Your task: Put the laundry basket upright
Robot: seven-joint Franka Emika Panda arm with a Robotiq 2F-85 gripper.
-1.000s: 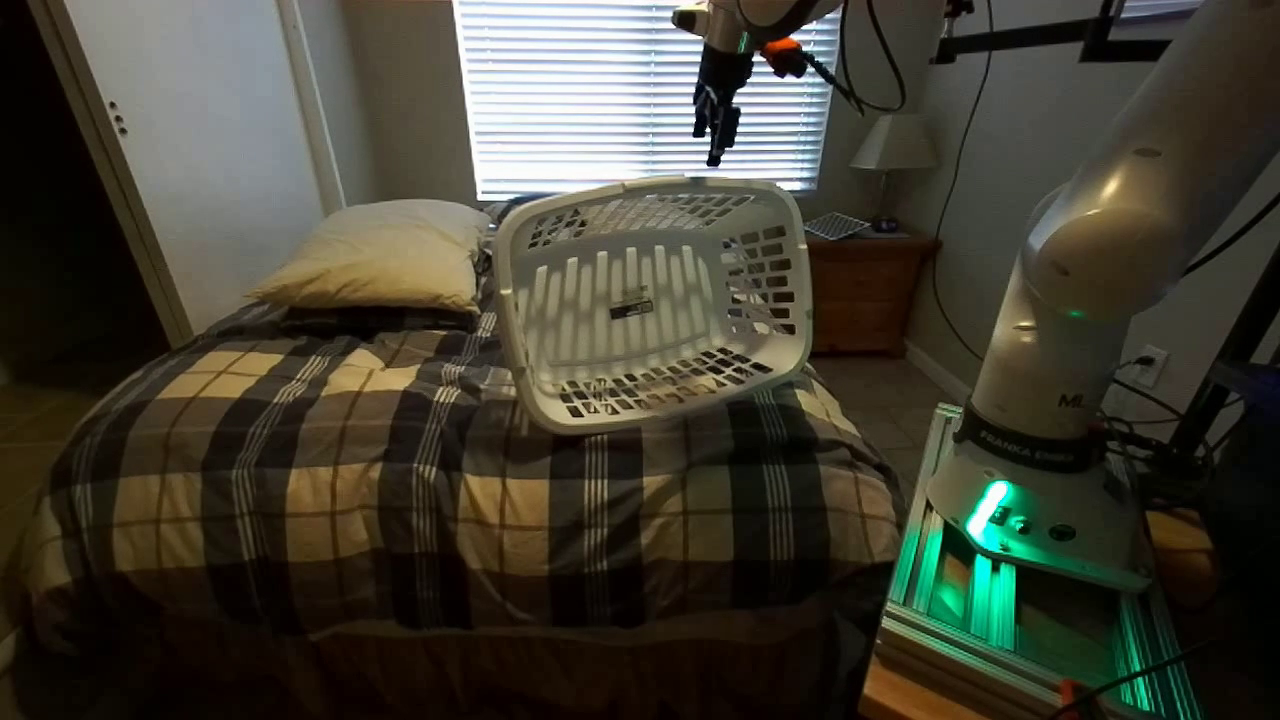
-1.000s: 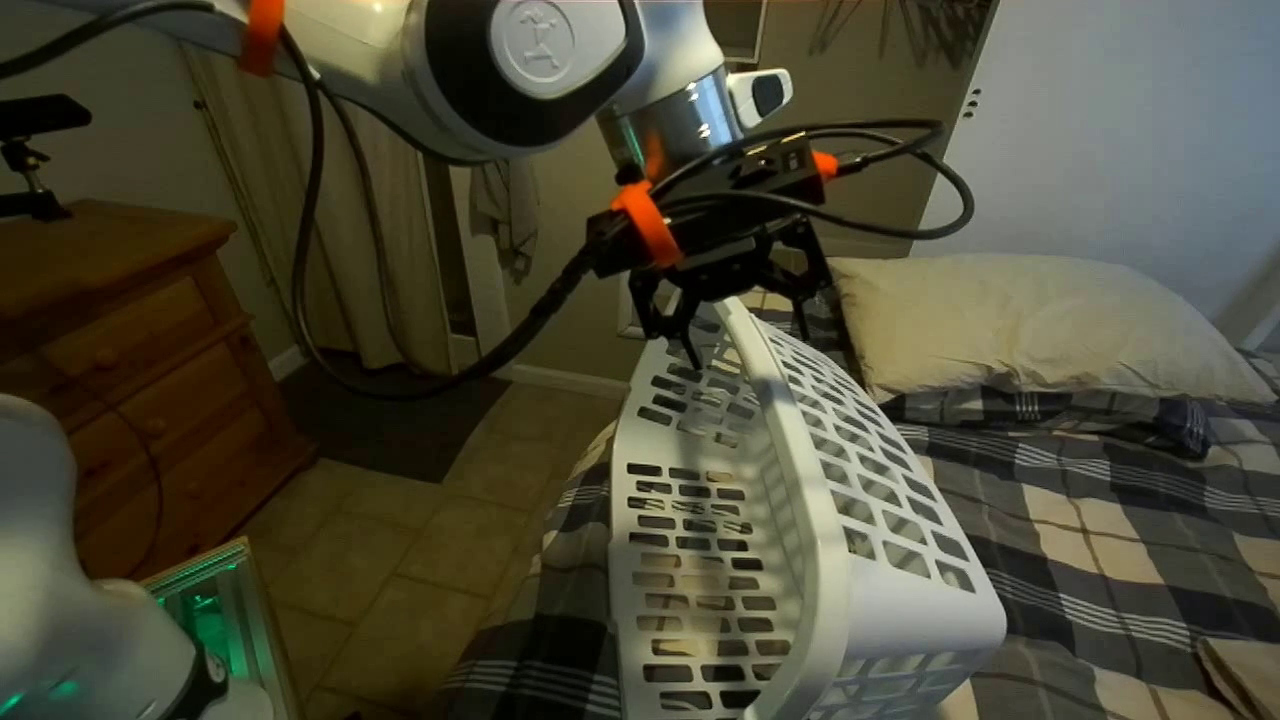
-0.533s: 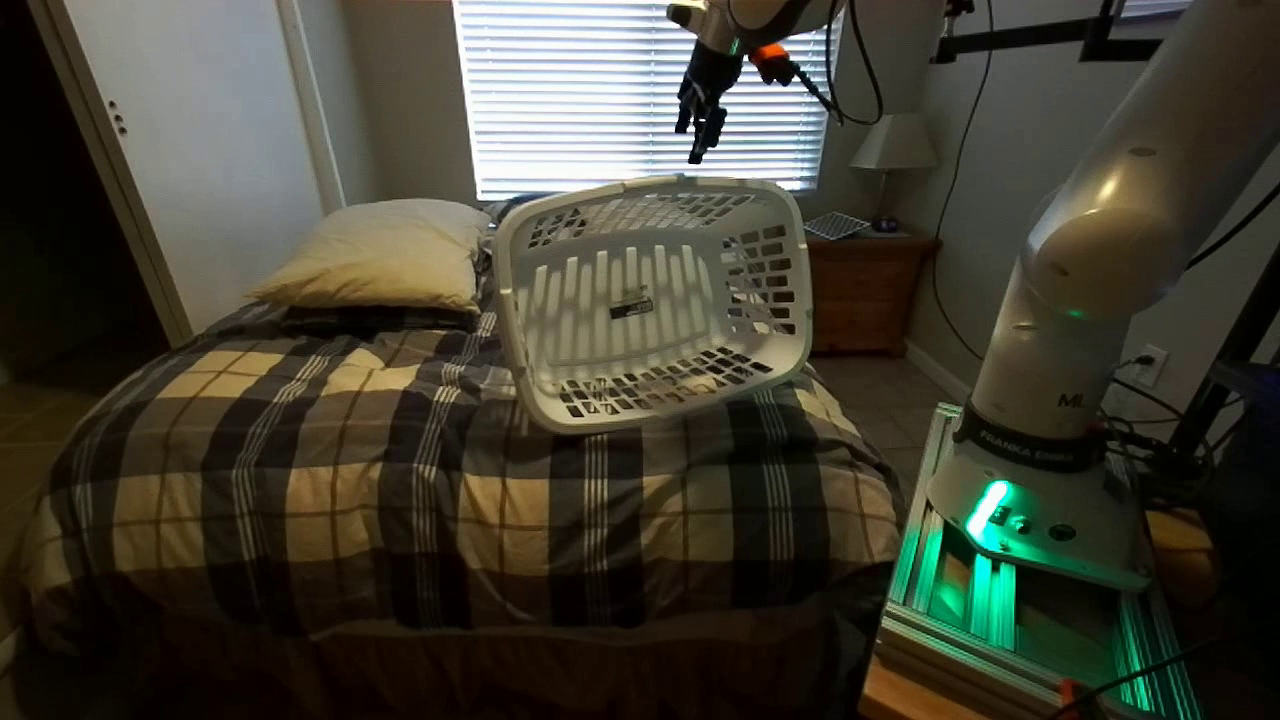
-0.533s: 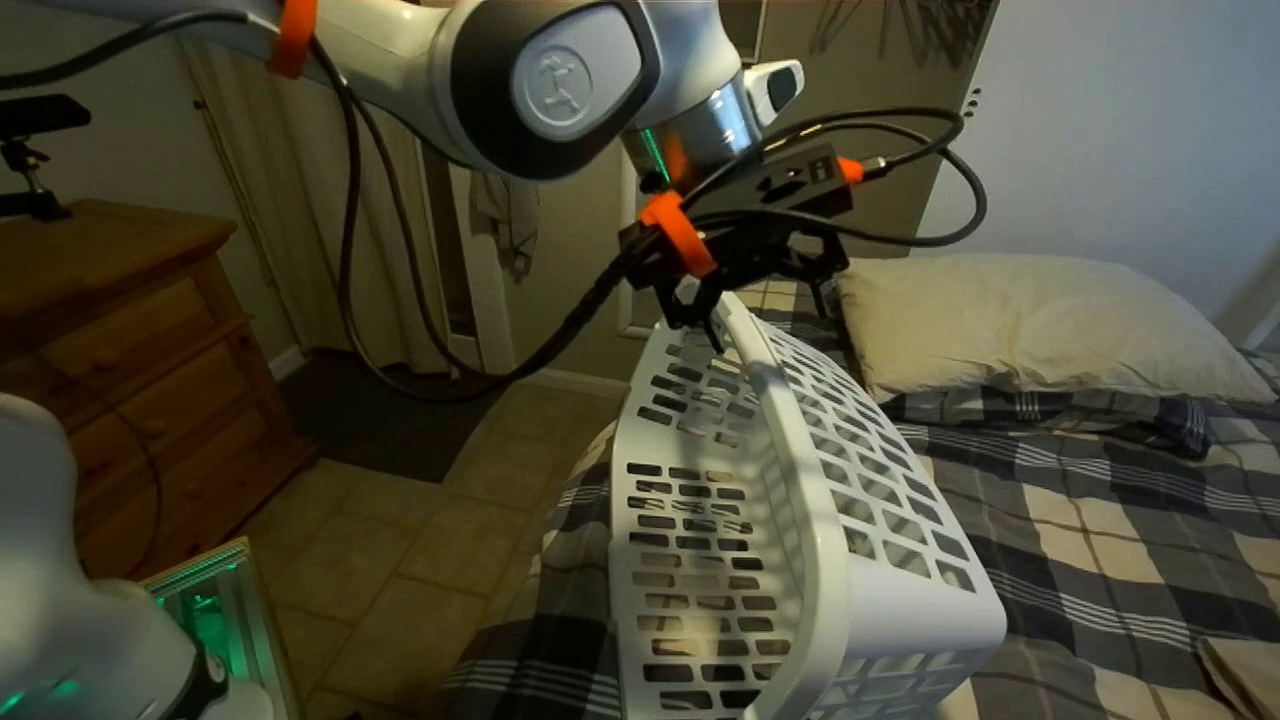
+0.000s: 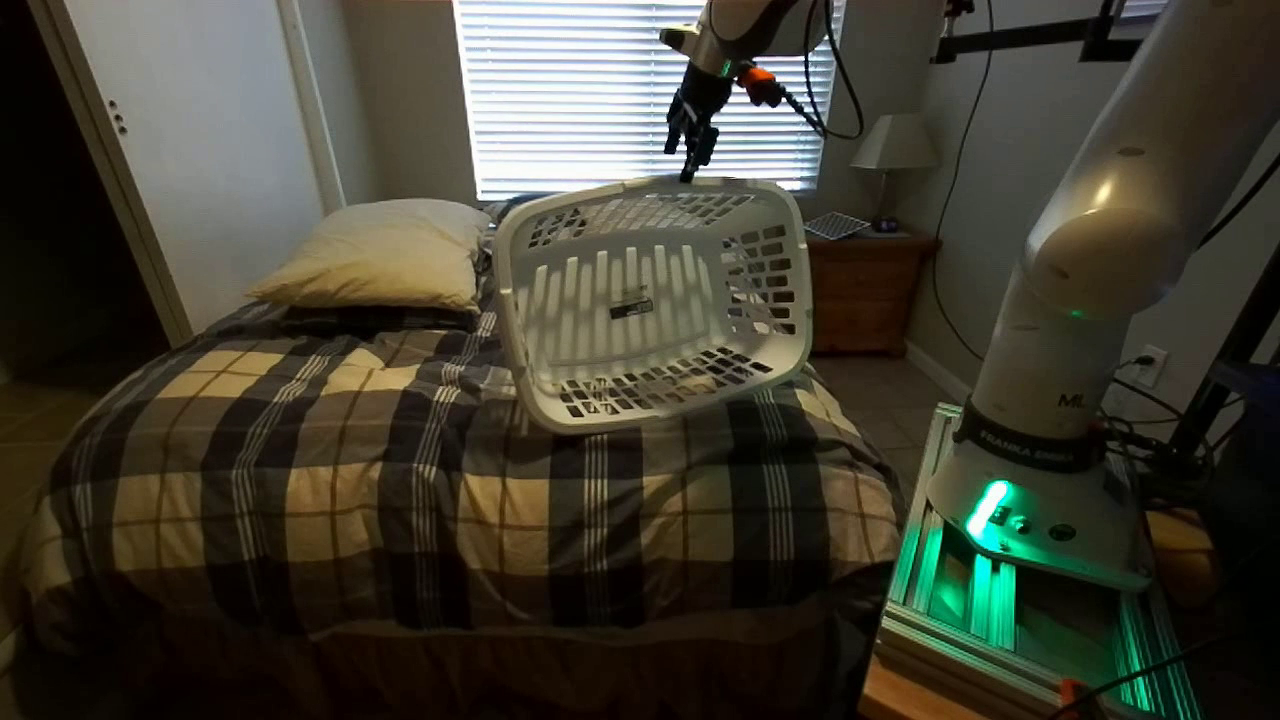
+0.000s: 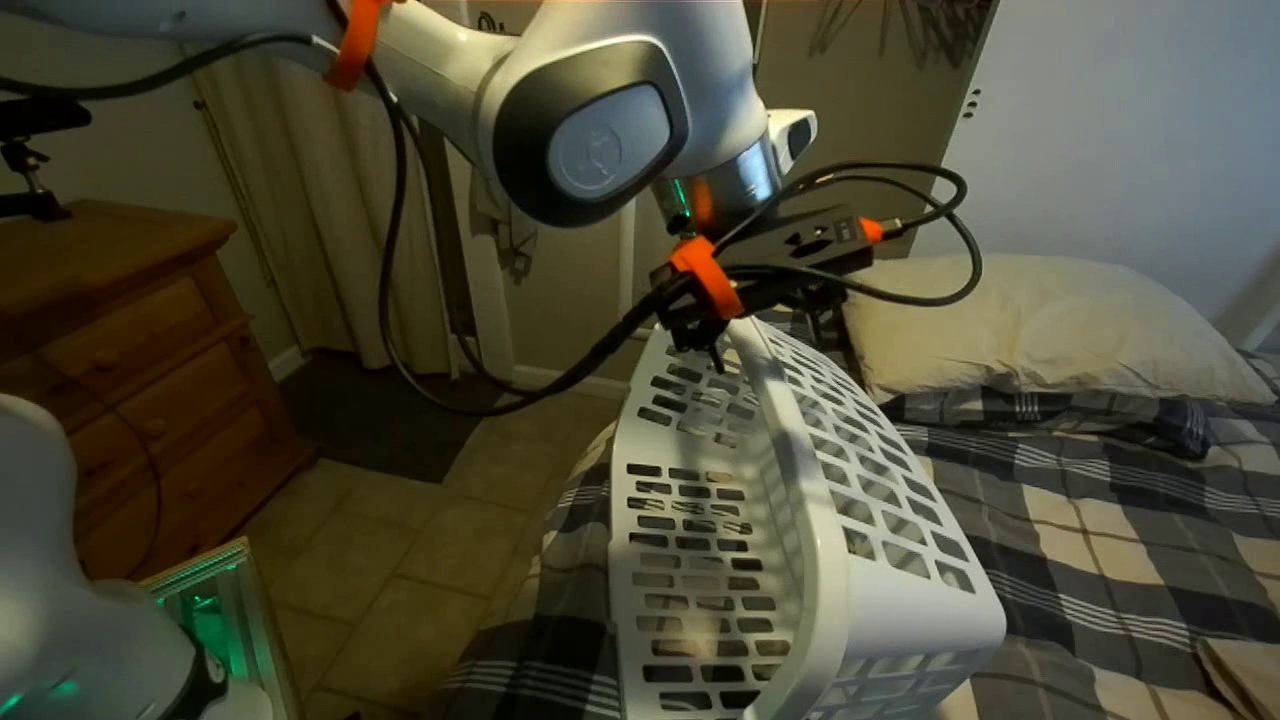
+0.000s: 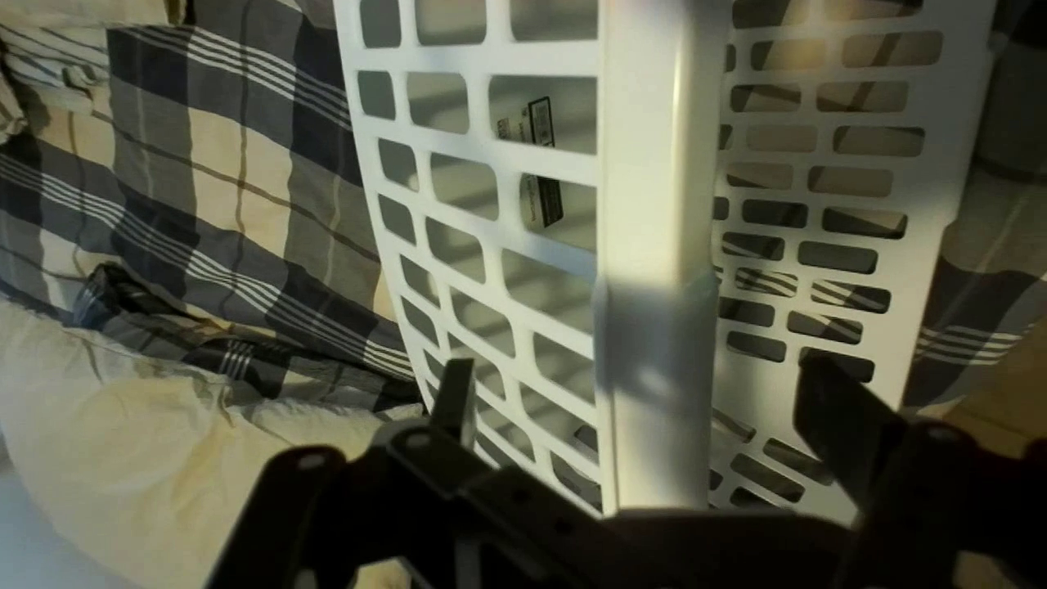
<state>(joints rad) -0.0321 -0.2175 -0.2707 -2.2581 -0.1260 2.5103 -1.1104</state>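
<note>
- Laundry basket (image 5: 660, 340) lies on its side on the bed (image 5: 420, 520), its upper rim (image 7: 654, 204) running up through the gap of the gripper (image 7: 638, 388). Fingers (image 7: 452, 401) stand spread, nothing pinched.
- Wrist view: left-hand finger hangs over the outer wall; opposite finger (image 7: 842, 425) is over the mouth side. Contact, and how deep they reach past the edge: can't tell.
- Relation that matters: basket is below the gripper, rim crosswise to the closing line. Squeezing from here should land on the rim. Only one arm, so no choice there.
- Basket's long axis looks roughly sideways in an exterior view, right end a bit higher; gripper is over the middle stretch of the upper long side.
- Mouth faces the dresser (image 6: 150, 330) side; bottom, with its label (image 5: 632, 308), stands near vertical. Not upright yet.
- My read: lining up the grasp. Next calls for a small drop if needed, a squeeze, then swinging the rim back over the bottom, away from the mouth side.
- Risk: soft bed, so basket may drag instead of tipping; smooth rim may slip. Bed edge and tile floor (image 6: 370, 610) are near.
- Cream pillow (image 6: 1050, 330) lies beyond, near the basket; may get brushed on the swing.
</note>
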